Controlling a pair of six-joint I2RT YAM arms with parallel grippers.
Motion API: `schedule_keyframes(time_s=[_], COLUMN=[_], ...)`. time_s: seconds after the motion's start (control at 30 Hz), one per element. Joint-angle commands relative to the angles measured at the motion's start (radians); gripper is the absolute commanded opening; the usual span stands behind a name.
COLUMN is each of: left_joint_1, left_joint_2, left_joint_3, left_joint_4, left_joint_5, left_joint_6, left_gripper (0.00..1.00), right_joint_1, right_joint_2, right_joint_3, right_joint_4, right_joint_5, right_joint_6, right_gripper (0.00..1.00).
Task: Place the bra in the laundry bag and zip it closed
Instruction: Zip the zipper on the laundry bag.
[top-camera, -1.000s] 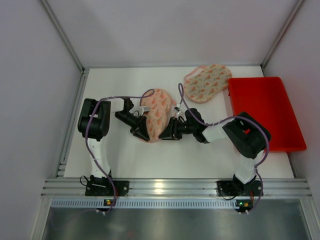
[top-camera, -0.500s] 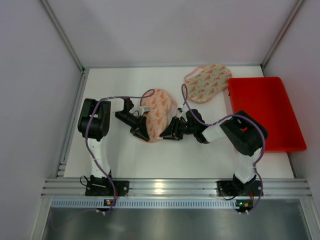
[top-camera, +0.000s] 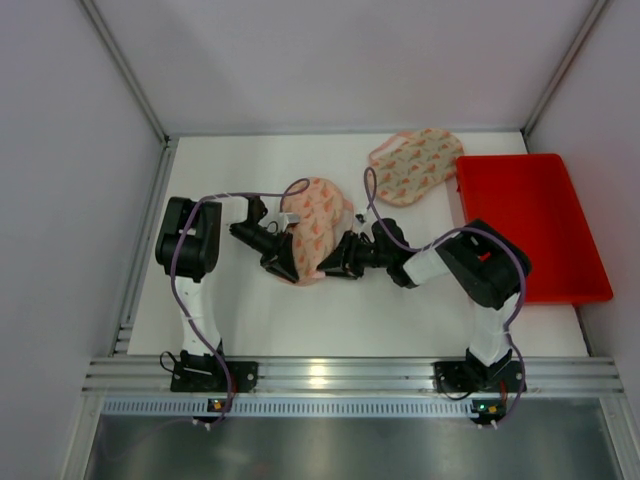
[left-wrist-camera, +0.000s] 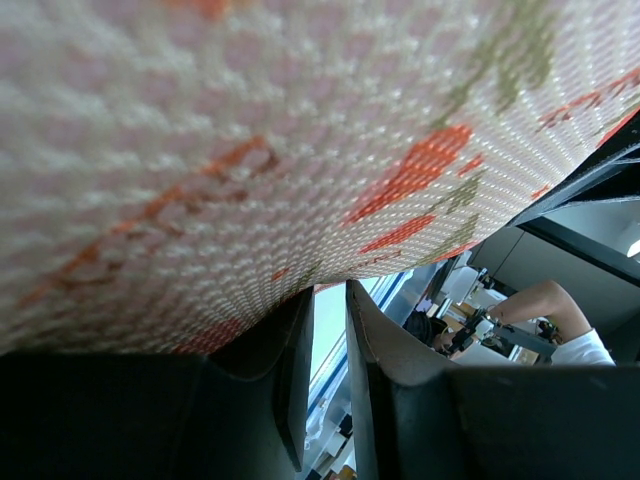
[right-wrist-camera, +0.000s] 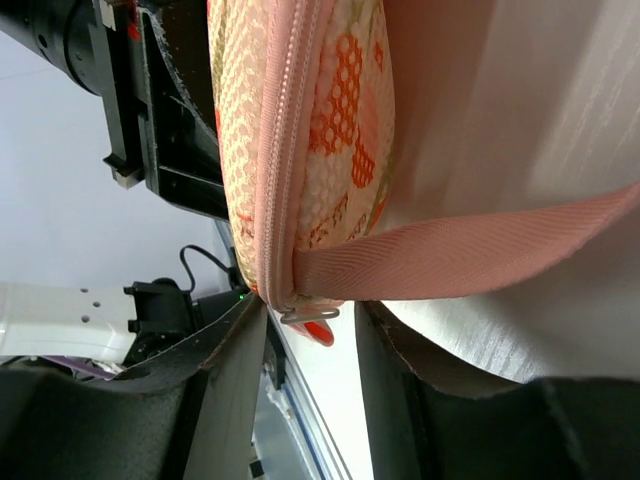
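Fingers (left-wrist-camera: 385, 340) of the left gripper (top-camera: 290, 265) stand only a narrow slit apart. The mesh edge of the laundry bag (top-camera: 318, 225) passes just beyond their tips and that slit is empty, so they are not pinched on its near-left edge. From the left wrist, the bag's orange-and-green printed mesh fills nearly the whole view above the fingers.

The right gripper (top-camera: 335, 262) reaches in from the right and meets the bag's near-right edge, just across from the left gripper. Its fingers (right-wrist-camera: 235, 350) are parted, one on either side of the bag's corner, and hold nothing. Between them hangs the small metal zipper pull (right-wrist-camera: 308, 316), with a gap on both sides. The pink zipper (right-wrist-camera: 290, 120) runs along the bag's rim to this pull, and that stretch looks closed. A pink woven strap (right-wrist-camera: 470, 250) leaves the same corner and crosses in front of one finger.

The bag sits near the middle of the white table (top-camera: 250, 310), between the two grippers. A second piece (top-camera: 415, 165) in the same printed fabric lies flat further back and to the right, just beside the far-left corner of the red tray (top-camera: 530, 225) and well apart from both grippers. Whether this piece is the bra, or whether the bra is already inside the bag, cannot be told.
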Motion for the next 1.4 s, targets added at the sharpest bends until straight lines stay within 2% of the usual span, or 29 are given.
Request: schedule_keyframes(time_s=[0.0, 0.23, 0.43, 0.57, 0.7, 0.97, 1.17, 1.27, 1.37], left_joint_1=[0.003, 0.003, 0.008, 0.017, 0.016, -0.038, -0.079, -0.081, -0.081], left_joint_2=[0.034, 0.034, 0.035, -0.004, -0.136, -0.241, -0.193, -0.140, -0.089], left_joint_3=[-0.019, -0.021, -0.016, -0.016, 0.004, -0.001, -0.084, -0.104, -0.133], left_joint_4=[0.036, 0.036, 0.037, 0.036, 0.034, 0.060, 0.286, 0.301, 0.300], left_joint_5=[-0.075, -0.081, -0.103, -0.109, -0.038, 0.081, -0.022, -0.066, -0.210], left_joint_6=[0.027, 0.029, 0.038, 0.058, 0.079, -0.007, -0.241, -0.298, -0.312], left_gripper=[0.25, 0.25, 0.24, 0.27, 0.32, 0.34, 0.31, 0.27, 0.23], right_joint_1=[-0.007, -0.007, -0.027, -0.070, -0.061, -0.018, 0.011, 0.017, 0.013], right_joint_2=[0.007, 0.001, -0.018, -0.032, -0.027, 0.001, 0.007, 0.008, 0.001], right_joint_3=[0.033, 0.022, 0.009, -0.008, -0.013, 0.002, -0.010, -0.016, -0.019], right_joint_4=[0.108, 0.120, 0.119, 0.093, 0.112, 0.157, 0.169, 0.168, 0.137], right_joint_5=[0.009, 0.012, -0.002, -0.007, -0.004, 0.028, 0.065, 0.074, 0.081], right_joint_6=[0.029, 0.032, 0.010, -0.011, 0.006, 0.075, 0.121, 0.133, 0.121], right_gripper=[0.40, 0.24, 0.00, 0.00, 0.00, 0.00, 0.00, 0.00, 0.00])
